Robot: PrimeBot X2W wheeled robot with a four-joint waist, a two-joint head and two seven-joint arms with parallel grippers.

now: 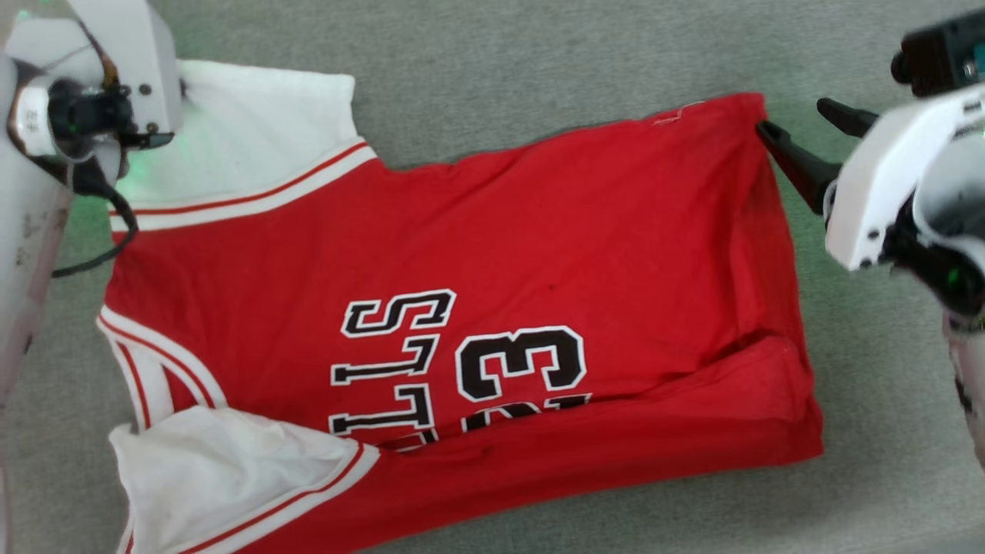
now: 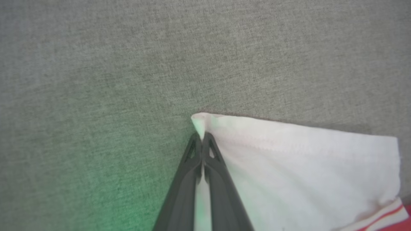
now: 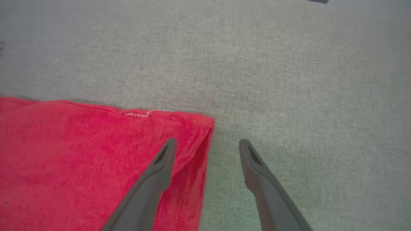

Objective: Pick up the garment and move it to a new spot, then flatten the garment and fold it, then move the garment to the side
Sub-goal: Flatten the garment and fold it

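The left gripper (image 2: 202, 136) is fully closed, pinching the outermost corner of the white sleeve (image 2: 289, 166); only a small tip of cloth shows past the fingertips, so the bite is judged shallow. The right gripper (image 3: 208, 142) stands wide open and holds nothing: one finger lies over the red hem corner (image 3: 196, 128), the other over the grey surface (image 3: 289, 80) just beside it. In the head view the garment (image 1: 539, 254) lies spread across the centre, sleeves toward 9 o'clock, hem toward 3 o'clock, with its edge at 6 o'clock folded up over the lettering (image 1: 392, 362). The step in hand appears to be securing both far corners, at 10 and 2 o'clock. Lower the right gripper until the hem corner sits between the fingers, then close fully. Raise both arms together at equal height, keeping the far edge taut. Avoid jerks, since the sleeve corner may slip.
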